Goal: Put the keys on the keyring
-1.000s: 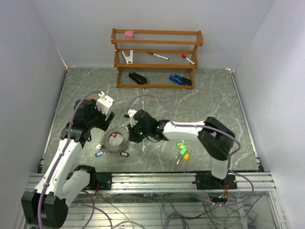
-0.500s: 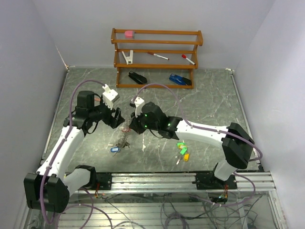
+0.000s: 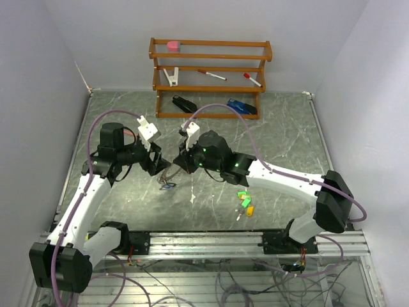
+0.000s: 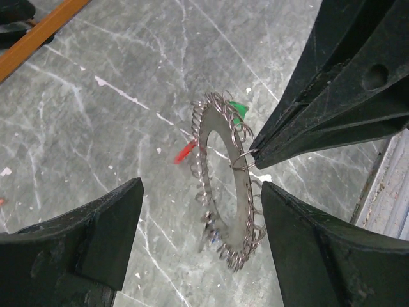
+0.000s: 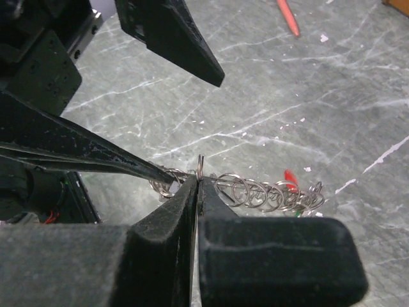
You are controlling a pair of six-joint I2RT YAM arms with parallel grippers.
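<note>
Two fingers of the right gripper [image 5: 197, 181] are pressed together on one small wire loop [image 4: 241, 158] at the rim of the keyring [image 4: 220, 169], which hangs on edge over the table [image 3: 281, 141]; the left gripper [image 3: 158, 164] stands spread wide either side of it, touching nothing. The ring looks stiff and light but free to swing from that single loop, so a steadier hold would be across its flat rim; the loose keys [image 3: 245, 201] lie well apart on the table.

The keyring [image 4: 241, 204] and right claw [image 4: 254, 153] block the way ahead of the left claw's [image 4: 201, 185] spread jaws.
</note>
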